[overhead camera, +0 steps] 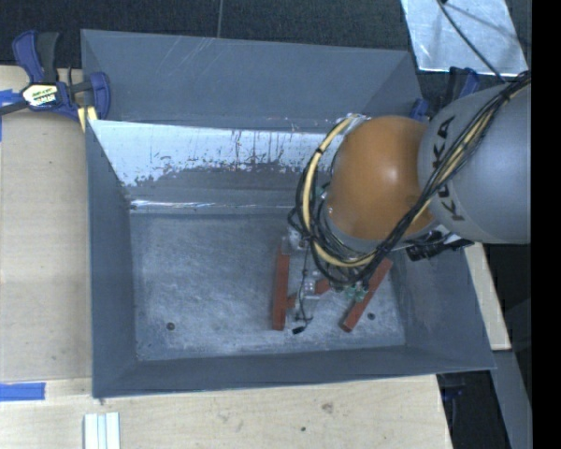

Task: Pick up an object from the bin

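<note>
A KUKA arm [481, 171] reaches into the grey metal bin [112, 279] from the view's right. Its rounded orange cover [379, 176], looped with yellow and black cables [310, 190], sits directly above the gripper [302, 318]. The gripper itself points down toward the bin floor, its dark tip low near the front wall. Whether it is released or clenched cannot be told, because the wrist and cables hide too much of it.

Just beside the gripper, on the side toward the view's left, lies a long reddish-brown bar [280, 293]. It runs nearly straight from back to front and looks close enough to touch the gripper, though contact cannot be confirmed. Nothing can be made out in the gripper's grasp.

On the gripper's other side, a little apart from it, a second reddish-brown bar [363, 304] lies slanted, its upper end passing under the cables. Between that bar and the gripper sits a small green piece [355, 294], too small to identify.

Well apart from the gripper, toward the view's left, a lone dark speck [171, 325] marks the scuffed floor.
</note>
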`<state>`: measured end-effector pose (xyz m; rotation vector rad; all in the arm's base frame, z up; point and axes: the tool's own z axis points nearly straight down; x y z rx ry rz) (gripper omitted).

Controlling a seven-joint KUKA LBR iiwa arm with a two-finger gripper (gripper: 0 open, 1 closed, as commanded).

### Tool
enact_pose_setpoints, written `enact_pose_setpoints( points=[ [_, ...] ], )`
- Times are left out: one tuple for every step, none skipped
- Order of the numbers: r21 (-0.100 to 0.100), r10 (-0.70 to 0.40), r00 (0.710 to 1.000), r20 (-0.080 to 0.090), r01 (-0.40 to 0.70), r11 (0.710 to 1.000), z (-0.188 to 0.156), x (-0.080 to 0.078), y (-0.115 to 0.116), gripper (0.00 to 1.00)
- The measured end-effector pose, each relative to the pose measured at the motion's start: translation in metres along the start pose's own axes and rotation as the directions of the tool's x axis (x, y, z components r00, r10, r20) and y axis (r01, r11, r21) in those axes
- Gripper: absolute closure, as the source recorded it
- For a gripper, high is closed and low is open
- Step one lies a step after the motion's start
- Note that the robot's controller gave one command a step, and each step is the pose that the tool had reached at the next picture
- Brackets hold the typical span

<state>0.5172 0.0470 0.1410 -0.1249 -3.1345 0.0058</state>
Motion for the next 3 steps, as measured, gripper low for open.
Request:
enact_pose_setpoints(
  points=[
    [-0.003,-0.378,0.926,0.003,0.378,0.926,0.072,-0.002,-0.014,0.0],
    [-0.002,-0.376,0.926,0.008,0.376,0.926,0.069,-0.004,-0.013,1.0],
    [0.002,-0.367,0.93,0.016,0.367,0.93,-0.075,-0.003,-0.039,1.0]
  ],
)
